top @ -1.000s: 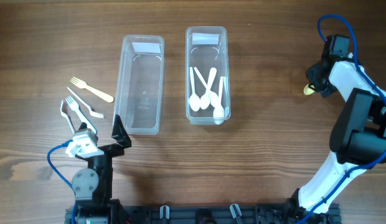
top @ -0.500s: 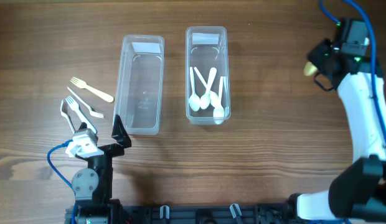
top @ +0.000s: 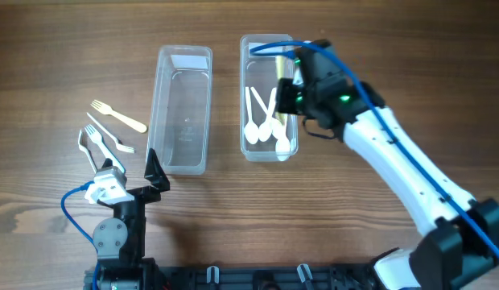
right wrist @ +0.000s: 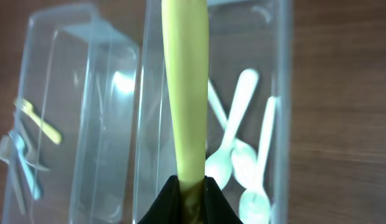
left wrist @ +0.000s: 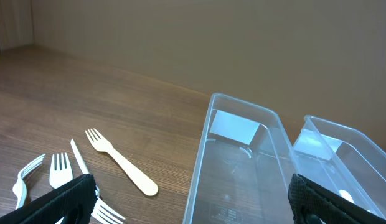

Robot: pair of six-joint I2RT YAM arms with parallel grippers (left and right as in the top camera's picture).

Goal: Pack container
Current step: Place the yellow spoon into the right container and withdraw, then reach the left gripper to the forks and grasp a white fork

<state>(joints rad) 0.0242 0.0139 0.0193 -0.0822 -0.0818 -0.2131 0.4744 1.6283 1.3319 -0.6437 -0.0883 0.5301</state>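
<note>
My right gripper is shut on a pale yellow utensil, held over the right clear container. In the right wrist view the utensil's handle sticks out from the jaws above that container; its working end is hidden. Several white spoons lie inside, and they also show in the right wrist view. The left clear container holds nothing. My left gripper is open and empty at that container's near end.
A cream fork and several white forks lie on the wood table left of the left container. They also show in the left wrist view: the cream fork and white forks.
My right arm has swung from the far right edge of the table leftward, carrying the yellow utensil to above the right container. The left arm has not moved.
</note>
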